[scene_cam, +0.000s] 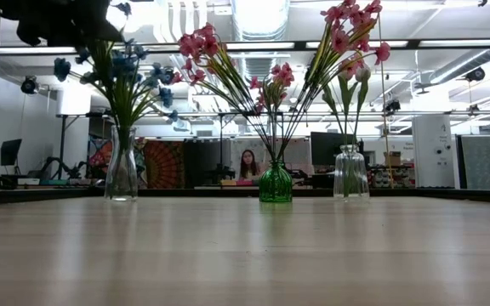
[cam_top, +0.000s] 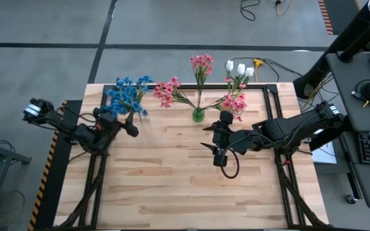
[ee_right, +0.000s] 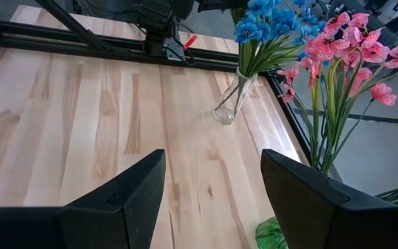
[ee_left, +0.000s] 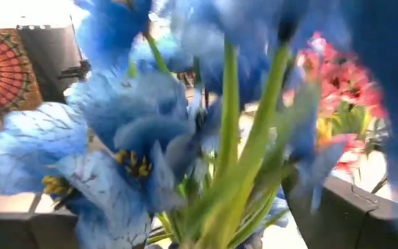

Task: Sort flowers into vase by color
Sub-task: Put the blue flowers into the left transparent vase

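While sorted: blue flowers (cam_top: pixel 127 92) in clear vase (scene_cam: pixel 122 175)

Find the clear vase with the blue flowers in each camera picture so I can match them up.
High view: clear vase upper left on the table, by the left gripper.
Low view: far left.
Left wrist view: the vase is not visible, only its blue flowers up close.
Right wrist view: upper middle.
Shared landmark: the green vase holding pink flowers, beside it.
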You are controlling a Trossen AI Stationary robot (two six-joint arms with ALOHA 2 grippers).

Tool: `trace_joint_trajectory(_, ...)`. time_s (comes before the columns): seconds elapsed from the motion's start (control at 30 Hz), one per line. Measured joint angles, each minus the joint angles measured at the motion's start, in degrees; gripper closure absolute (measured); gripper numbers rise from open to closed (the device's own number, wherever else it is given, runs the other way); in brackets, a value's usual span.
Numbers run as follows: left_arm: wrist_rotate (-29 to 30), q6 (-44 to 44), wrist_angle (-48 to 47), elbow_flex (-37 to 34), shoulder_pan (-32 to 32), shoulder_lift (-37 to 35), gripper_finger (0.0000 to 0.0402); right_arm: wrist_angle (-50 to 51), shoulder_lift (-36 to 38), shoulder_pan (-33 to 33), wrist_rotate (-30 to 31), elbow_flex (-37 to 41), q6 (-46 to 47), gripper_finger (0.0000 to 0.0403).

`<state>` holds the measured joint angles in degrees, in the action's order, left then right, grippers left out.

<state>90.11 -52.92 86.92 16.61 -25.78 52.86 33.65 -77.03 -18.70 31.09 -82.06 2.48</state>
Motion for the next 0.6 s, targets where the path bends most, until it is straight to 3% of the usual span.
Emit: trace_joint_trajectory(0.6,-0.02,-4.22,-4.00,7.95,-1.53,-0.87,0.0125,0.00,0.00,-0.02,0.00,0.00,0.07,0.0172)
